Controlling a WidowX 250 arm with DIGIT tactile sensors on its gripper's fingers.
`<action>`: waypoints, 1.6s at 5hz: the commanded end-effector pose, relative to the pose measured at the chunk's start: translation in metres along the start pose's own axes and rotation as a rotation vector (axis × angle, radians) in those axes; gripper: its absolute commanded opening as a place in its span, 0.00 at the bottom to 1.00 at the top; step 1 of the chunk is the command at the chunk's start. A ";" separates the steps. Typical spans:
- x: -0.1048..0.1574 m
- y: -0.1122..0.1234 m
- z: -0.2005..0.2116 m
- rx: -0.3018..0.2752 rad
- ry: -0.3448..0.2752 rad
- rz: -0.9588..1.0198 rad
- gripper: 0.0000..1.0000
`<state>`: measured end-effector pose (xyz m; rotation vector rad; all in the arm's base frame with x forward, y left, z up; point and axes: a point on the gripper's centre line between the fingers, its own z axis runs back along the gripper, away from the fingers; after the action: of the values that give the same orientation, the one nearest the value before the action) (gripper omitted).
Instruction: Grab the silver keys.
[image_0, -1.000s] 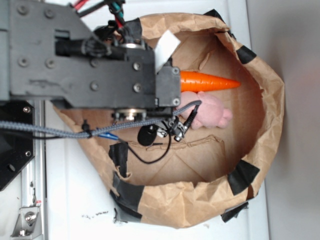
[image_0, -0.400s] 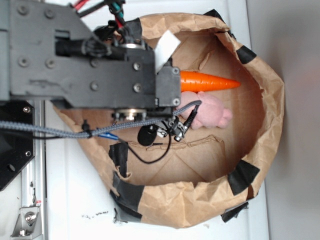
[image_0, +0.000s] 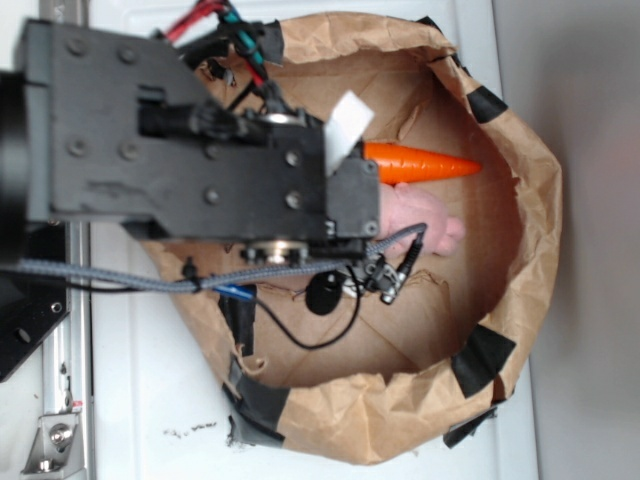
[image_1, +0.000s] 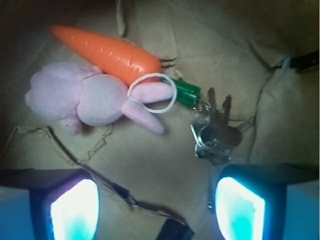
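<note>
I am hovering over the silver keys (image_1: 214, 131), my gripper (image_1: 157, 202) spread wide.
They are fanning toward 12 o'clock, shiny, lying at the carrot's (image_1: 107, 54) 4 o'clock end.

A white bench (image_0: 140, 400) carried a brown paper bag (image_0: 520, 200), its walls rolled down and patched with black tape. The bag's creased floor (image_1: 150, 160) bore three things. A carrot (image_1: 105, 50) lay with its green end toward the keys (image_1: 212, 132). A pink bunny (image_1: 85, 97) lay touching the carrot's side, its own white loop at its ears. The keys lay just beside the green end, apart from the bunny.
</note>
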<state>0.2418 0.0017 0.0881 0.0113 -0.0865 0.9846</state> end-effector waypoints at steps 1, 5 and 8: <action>0.009 0.005 -0.001 0.060 -0.051 0.013 1.00; 0.018 0.041 -0.031 0.072 -0.010 -0.142 1.00; 0.002 0.047 -0.048 0.070 0.024 -0.214 1.00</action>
<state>0.2070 0.0241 0.0363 0.0797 -0.0191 0.7768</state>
